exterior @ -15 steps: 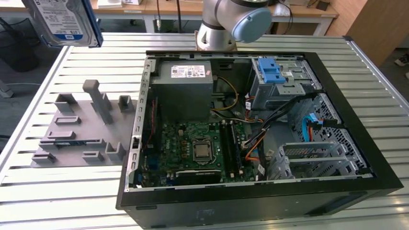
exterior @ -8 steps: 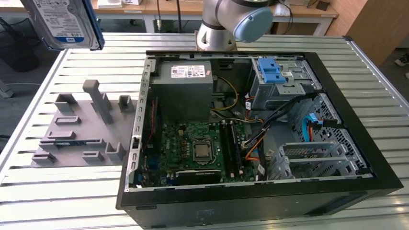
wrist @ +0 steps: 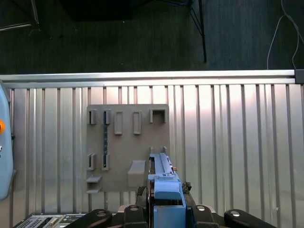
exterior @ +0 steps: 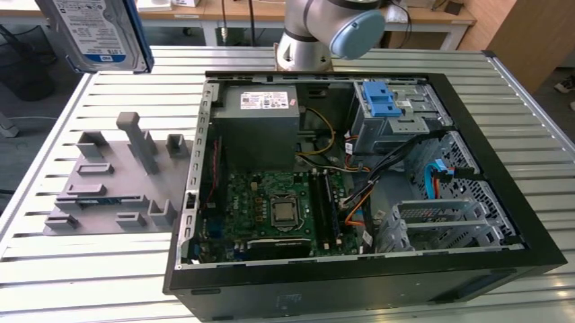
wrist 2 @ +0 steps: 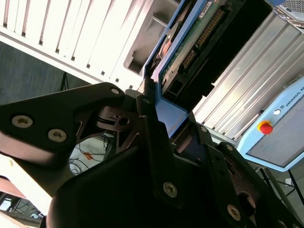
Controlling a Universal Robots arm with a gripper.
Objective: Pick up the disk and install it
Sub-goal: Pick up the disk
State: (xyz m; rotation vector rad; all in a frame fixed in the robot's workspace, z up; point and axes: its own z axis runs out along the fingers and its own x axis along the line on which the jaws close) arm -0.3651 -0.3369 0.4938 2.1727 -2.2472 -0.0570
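The disk (exterior: 94, 33), silver with a white-and-blue label, hangs high in the air above the table's far corner at the exterior view's left. In the second wrist view my gripper (wrist 2: 170, 114) is shut on the disk (wrist 2: 190, 47), whose green circuit board and blue carrier rail stick out past the black fingers (wrist 2: 145, 107). In the first wrist view the disk (wrist: 160, 164) shows edge-on, held by my gripper (wrist: 164, 190) above the grey fixture plate (wrist: 126, 142).
An open computer case (exterior: 503, 202) lies on the slatted metal table (exterior: 90, 282), with a grey power supply (exterior: 260, 114), a motherboard (exterior: 279, 208) and a drive cage with a blue latch (exterior: 384, 101). The grey fixture plate (exterior: 108, 182) lies beside the case. The arm's base (exterior: 310, 40) stands behind the case.
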